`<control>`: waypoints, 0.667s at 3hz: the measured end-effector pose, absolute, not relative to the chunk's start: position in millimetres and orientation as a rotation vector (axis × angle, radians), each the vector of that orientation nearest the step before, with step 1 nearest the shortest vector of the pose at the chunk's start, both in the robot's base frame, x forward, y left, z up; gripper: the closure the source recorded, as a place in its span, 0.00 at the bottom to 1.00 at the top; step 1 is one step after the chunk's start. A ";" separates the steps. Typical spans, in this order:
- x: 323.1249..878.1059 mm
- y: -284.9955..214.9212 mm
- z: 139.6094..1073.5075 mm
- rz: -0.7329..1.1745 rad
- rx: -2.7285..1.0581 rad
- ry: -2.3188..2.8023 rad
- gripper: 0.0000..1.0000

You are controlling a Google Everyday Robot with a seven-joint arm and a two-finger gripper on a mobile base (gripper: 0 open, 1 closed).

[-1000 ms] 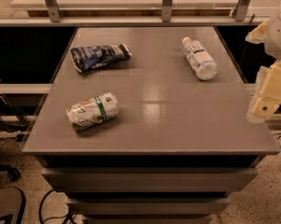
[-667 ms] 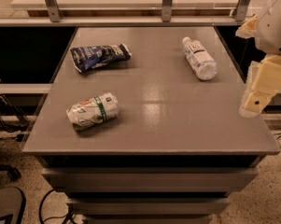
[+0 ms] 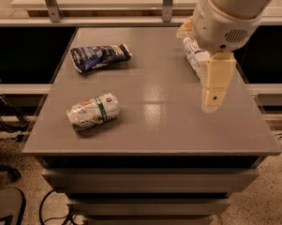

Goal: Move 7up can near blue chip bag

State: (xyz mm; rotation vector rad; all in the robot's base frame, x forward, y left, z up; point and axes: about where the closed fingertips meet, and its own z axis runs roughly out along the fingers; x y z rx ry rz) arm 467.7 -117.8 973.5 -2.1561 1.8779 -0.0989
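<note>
The 7up can [image 3: 92, 112], silver-white with a green band, lies on its side at the front left of the grey table [image 3: 150, 130]. The blue chip bag [image 3: 99, 56], crumpled dark blue foil with white print, lies at the back left, apart from the can. My gripper [image 3: 213, 96] hangs from the white arm over the right part of the table, far to the right of the can and above the surface. It holds nothing that I can see.
A clear plastic bottle [image 3: 195, 57] with a white label lies at the back right, partly hidden behind my arm. A railing with metal posts [image 3: 167, 3] runs behind the table. Dark gaps drop off at both sides of the table.
My arm has moved left from the right edge of the view to over the table's right part, now covering part of the bottle. The can, bag and bottle have not moved.
</note>
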 end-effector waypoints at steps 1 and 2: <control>466.4 -73.0 959.2 -0.122 -2.360 1.706 0.00; 460.9 -40.0 942.3 -0.141 -2.498 1.572 0.00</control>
